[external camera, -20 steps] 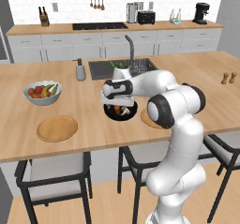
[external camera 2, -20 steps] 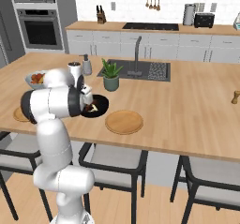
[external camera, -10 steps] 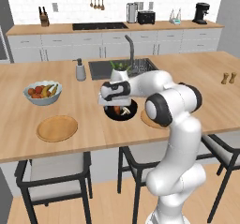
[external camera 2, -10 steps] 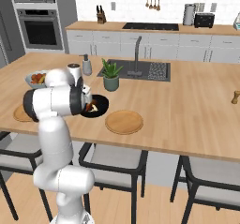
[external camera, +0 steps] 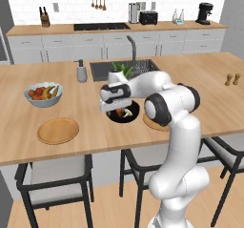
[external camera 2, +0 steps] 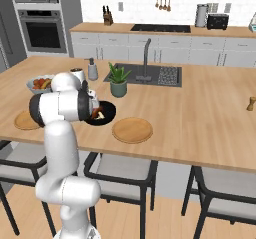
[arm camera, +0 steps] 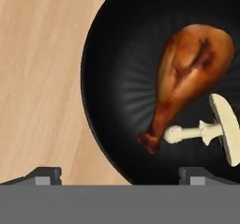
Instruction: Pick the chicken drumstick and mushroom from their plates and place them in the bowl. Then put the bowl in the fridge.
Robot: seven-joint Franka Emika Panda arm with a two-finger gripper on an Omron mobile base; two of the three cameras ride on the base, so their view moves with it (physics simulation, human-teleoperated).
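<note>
Showing the black bowl (arm camera: 122, 78) as landmark, set on the wooden island counter (external camera: 76, 103). Inside the bowl lie the chicken drumstick (arm camera: 187, 78) and the mushroom (arm camera: 220, 129), the mushroom's stem tip just beside the drumstick's bone end. The gripper (arm camera: 119, 174) hangs directly above the bowl's near rim, fingers spread wide and holding nothing; one fingertip (arm camera: 44, 174) stands over bare counter outside the bowl, the other over the bowl's interior. One light-wood plate (external camera 2: 132, 130) sits just beside the bowl, bare; the second plate (external camera: 58, 129) lies farther off on the bowl's opposite side, also bare. A grey-blue fruit bowl (external camera: 43, 94) stands beyond that second plate. A potted plant (external camera 2: 118, 80) and a sink (external camera 2: 150, 75) lie behind the black bowl, with a soap dispenser (external camera: 82, 71) near the sink's edge.
</note>
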